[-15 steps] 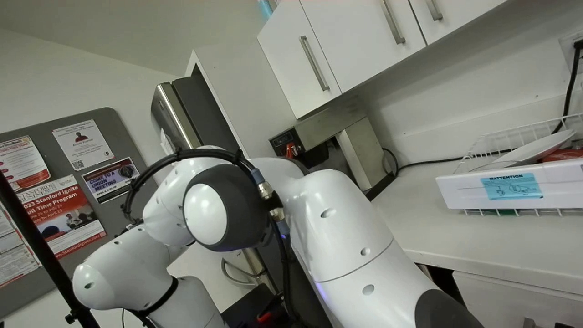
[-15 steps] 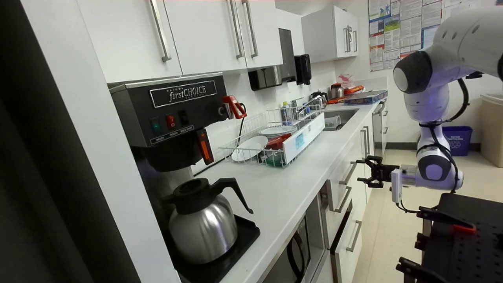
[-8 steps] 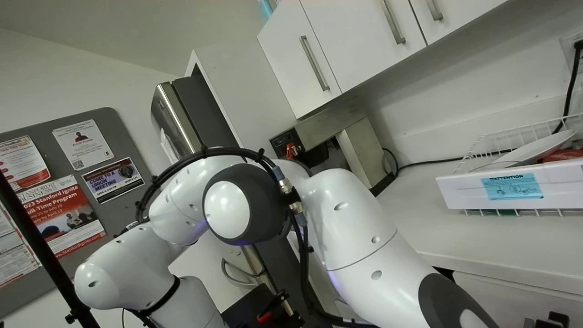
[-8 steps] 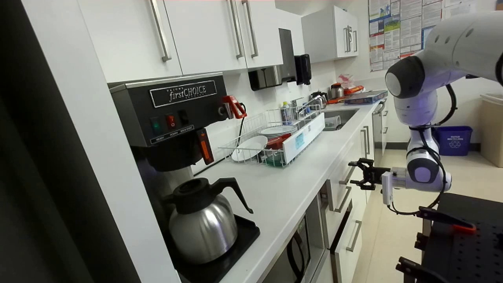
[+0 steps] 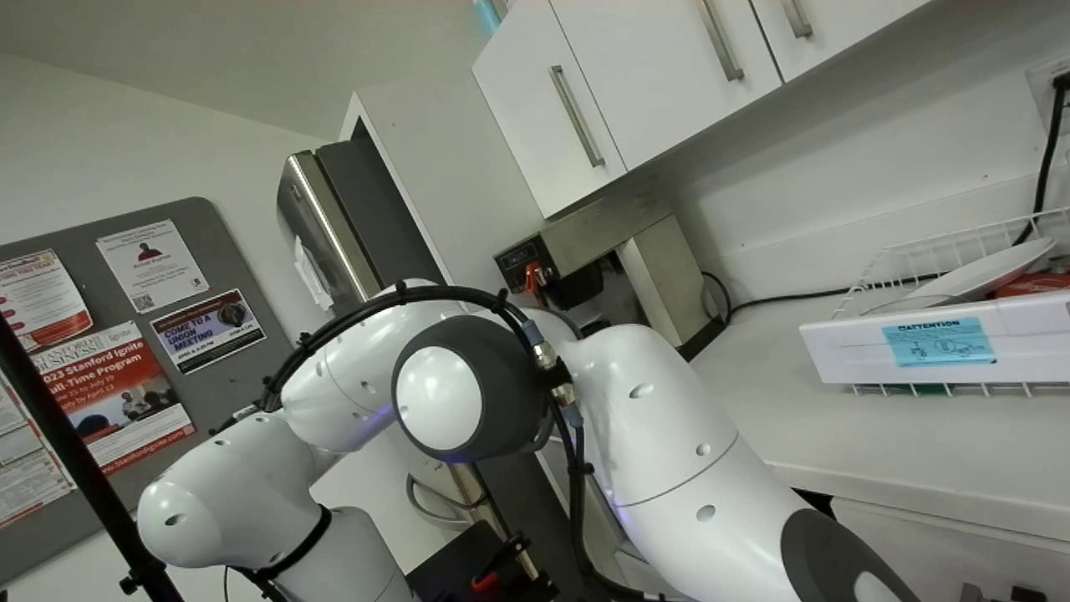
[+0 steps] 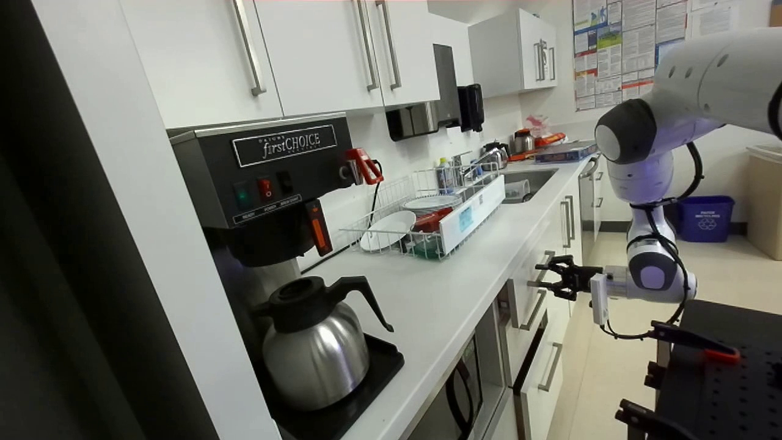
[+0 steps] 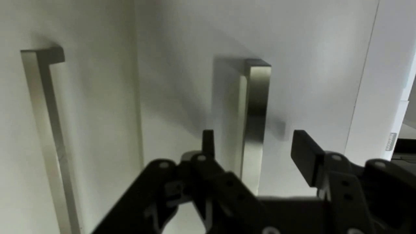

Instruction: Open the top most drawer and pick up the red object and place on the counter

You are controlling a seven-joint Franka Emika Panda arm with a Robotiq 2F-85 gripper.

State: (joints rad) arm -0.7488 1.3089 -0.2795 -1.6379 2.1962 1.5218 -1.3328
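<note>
The red object shows in the dish rack in an exterior view. In the wrist view, a white drawer front (image 7: 312,81) carries a metal bar handle (image 7: 258,97). My gripper (image 7: 252,139) is open and empty, its two black fingers either side of the handle's line. I cannot tell whether the fingertips reach around the bar. In an exterior view my gripper (image 6: 542,276) is level and points at the drawers just below the counter (image 6: 421,293), overlapping a drawer handle (image 6: 545,260). The counter (image 5: 853,435) also shows in an exterior view.
Another bar handle (image 7: 48,130) lies left in the wrist view. Below, one drawer (image 6: 540,391) stands partly open. A wire dish rack (image 6: 382,232) with plates and a red item (image 6: 434,220), a coffee maker (image 6: 287,177) and a jug (image 6: 317,354) stand on the counter. A black cart (image 6: 721,366) stands near the arm.
My open gripper has moved toward the drawer fronts and slightly down. The arm has shifted with it. The drawers look unchanged.
</note>
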